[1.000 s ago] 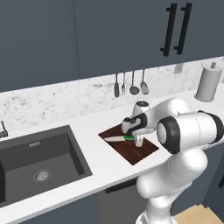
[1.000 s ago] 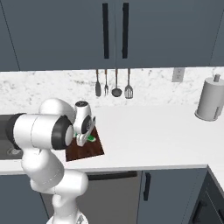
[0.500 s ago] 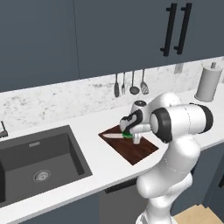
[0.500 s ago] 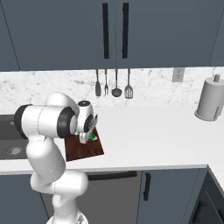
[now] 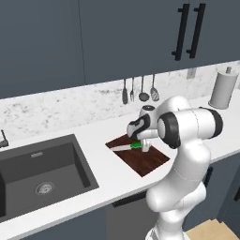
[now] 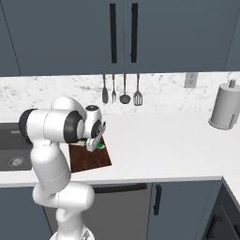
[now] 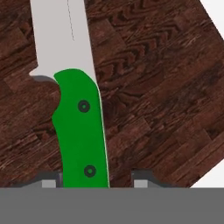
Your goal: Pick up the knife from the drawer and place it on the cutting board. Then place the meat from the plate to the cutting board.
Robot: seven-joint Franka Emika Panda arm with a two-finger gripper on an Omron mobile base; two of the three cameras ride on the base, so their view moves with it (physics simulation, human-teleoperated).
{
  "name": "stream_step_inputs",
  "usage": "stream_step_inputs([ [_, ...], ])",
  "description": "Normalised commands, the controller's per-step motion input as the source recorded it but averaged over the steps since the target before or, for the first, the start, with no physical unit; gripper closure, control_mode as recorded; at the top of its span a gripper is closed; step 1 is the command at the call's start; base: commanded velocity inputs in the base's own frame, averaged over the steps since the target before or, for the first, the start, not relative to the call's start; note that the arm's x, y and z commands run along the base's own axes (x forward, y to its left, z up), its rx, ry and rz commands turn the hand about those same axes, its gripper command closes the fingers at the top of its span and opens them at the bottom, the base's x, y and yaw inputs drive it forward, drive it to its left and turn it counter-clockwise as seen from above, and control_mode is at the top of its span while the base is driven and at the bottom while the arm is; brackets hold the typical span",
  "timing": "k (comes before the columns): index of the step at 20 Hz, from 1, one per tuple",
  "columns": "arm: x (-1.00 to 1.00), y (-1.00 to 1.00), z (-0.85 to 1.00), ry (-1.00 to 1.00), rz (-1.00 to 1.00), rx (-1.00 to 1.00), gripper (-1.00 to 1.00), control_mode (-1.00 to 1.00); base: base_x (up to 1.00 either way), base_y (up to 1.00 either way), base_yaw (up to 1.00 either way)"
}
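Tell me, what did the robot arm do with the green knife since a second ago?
The arm's elbow swung round toward the sink side, while the gripper stayed low over the cutting board. The knife has shifted a little and lies flat on the board, its green handle at the gripper. Whether the fingers have let go is unclear. The board and the hanging utensils have not moved.

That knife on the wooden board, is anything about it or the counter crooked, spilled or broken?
Nothing stands out. The knife lies flat on the cutting board, blade whole. The board sits at an angle to the counter edge, and nothing is spilled. The pincer hangs over the handle's end.
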Motion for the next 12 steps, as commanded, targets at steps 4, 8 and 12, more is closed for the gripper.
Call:
stream_step_inputs([
  [4, -0.34, 0.0, -0.01, -0.03, 0.0, 0.0, -1.0, -1.0, 0.0, 0.0, 0.0],
  [8, -0.46, 0.0, 0.22, -0.09, 0.0, 0.0, -1.0, -1.0, 0.0, 0.0, 0.0],
  [12, -0.54, 0.0, 0.66, -0.19, 0.01, 0.0, -1.0, -1.0, 0.0, 0.0, 0.0],
])
